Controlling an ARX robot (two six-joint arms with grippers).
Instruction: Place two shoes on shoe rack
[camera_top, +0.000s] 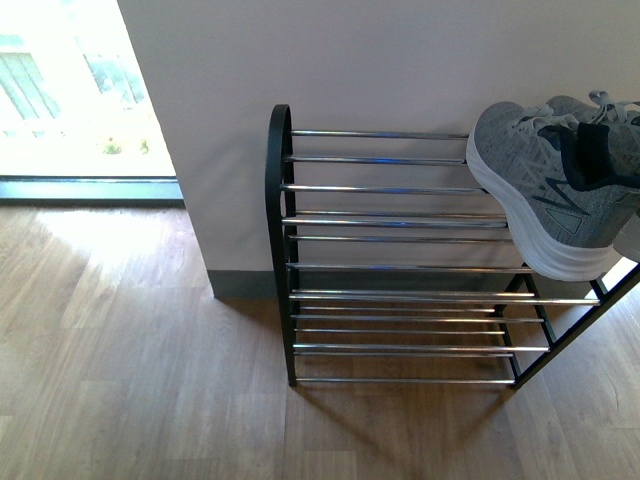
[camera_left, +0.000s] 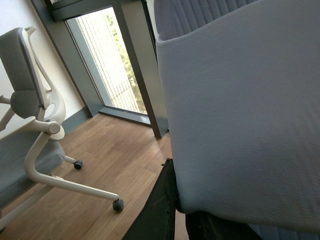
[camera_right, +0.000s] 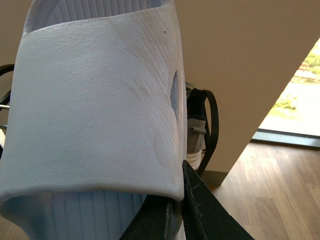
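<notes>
The shoe rack stands against the wall in the front view, black side frames with tiers of chrome rods. A grey sneaker with a white sole rests on its top tier at the right end. Neither arm shows in the front view. In the left wrist view my left gripper is shut on the strap edge of a pale grey slide sandal, which fills most of that picture. In the right wrist view my right gripper is shut on the strap of a second pale slide sandal, with the rack's black frame just behind it.
A white office chair on castors stands on the wooden floor near a floor-length window. A beige wall rises behind the rack, with a bright window to its left.
</notes>
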